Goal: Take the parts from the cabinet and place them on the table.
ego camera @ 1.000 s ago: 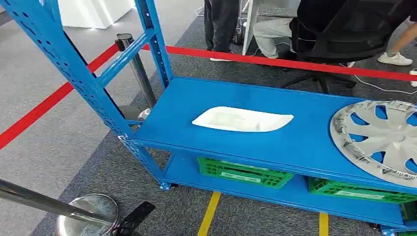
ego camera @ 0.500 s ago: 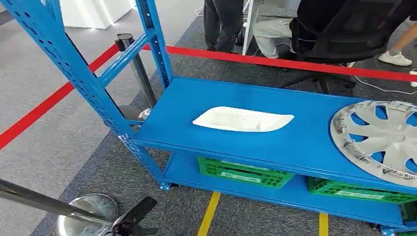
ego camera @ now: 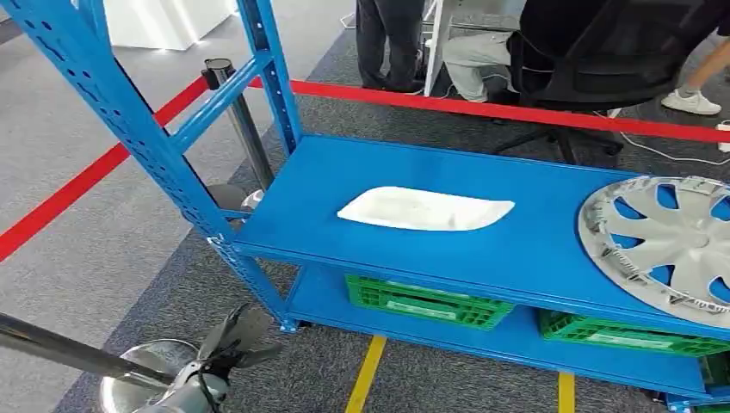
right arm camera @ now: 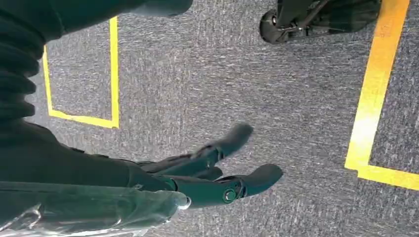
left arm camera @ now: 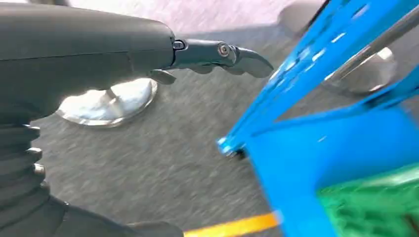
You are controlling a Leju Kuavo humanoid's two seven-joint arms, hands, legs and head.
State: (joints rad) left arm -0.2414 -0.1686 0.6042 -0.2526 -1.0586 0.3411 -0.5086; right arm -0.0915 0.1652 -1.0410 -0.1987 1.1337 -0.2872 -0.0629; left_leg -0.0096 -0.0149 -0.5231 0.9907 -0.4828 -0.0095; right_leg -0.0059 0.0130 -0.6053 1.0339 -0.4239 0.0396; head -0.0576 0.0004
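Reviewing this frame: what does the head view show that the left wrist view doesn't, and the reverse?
Head view alone: the white part and hubcap lying apart on the blue shelf, the red barrier tape, and people behind it. Left wrist view alone: a close look at the left robot hand, fingers apart, holding nothing. Both share the blue rack post, a green crate, the chrome stand base and yellow floor tape.
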